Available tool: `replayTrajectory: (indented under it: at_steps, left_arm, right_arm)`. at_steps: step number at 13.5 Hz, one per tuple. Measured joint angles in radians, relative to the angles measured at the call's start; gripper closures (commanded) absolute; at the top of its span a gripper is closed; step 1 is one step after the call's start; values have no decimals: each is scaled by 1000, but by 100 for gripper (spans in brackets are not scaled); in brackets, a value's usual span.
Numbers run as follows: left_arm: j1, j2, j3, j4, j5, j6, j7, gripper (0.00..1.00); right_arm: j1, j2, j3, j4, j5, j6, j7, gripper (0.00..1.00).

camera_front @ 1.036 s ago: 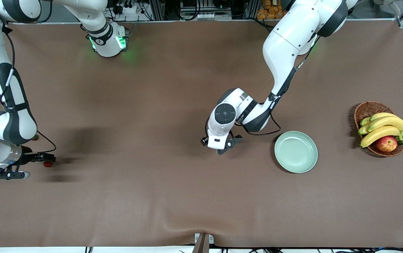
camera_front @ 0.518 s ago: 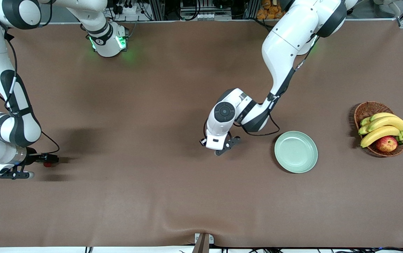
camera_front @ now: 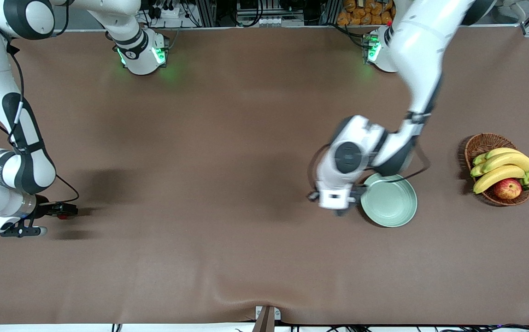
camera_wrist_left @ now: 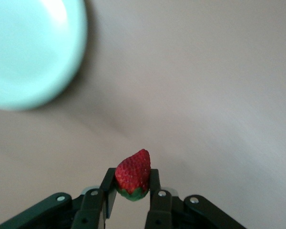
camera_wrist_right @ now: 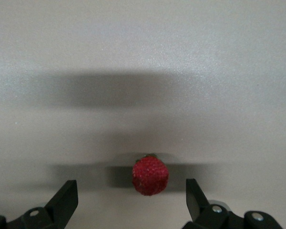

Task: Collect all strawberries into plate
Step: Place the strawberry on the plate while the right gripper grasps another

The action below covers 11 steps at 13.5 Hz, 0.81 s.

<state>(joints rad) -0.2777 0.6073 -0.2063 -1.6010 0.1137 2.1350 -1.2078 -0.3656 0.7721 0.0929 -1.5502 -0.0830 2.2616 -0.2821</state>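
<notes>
1. My left claw (camera_wrist_left: pixel 132 196) just clamped a strawberry (camera_wrist_left: pixel 133 173) and swung to the plate (camera_front: pixel 391 200) edge, so the drop's close.
2. My right claw (camera_wrist_right: pixel 128 198) hangs wide open around a second strawberry (camera_wrist_right: pixel 150 174) on the desk (camera_front: pixel 227 240), well apart from the plate.

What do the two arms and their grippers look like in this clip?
Both arms are glossy white with dark grey joint bands and thin black cables looped along the forearms. Each base glows green. The left gripper and right gripper are black, with silver screws showing near the jaws. Round dark caps mark the wrist joints.
</notes>
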Motion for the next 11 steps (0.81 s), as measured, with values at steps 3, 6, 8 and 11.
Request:
replayTrajectory:
  at_steps: [3,6,8,11]
  left_arm:
    - [154,-41,1,-102,60,2,173,100]
    - [255,-18,0,-152,134,40,251,100]
    - [284,9,0,-158,145,73,272,44]
    - [318,14,0,-149,153,85,334,0]
  right_arm:
    - [0,13,0,3,-25,27,-5,0]
    - [-1,34,-3,7,-34,49,-5,36]
    - [-1,41,-5,12,-35,50,-5,100]
    - [-2,40,-5,22,-35,48,-9,100]
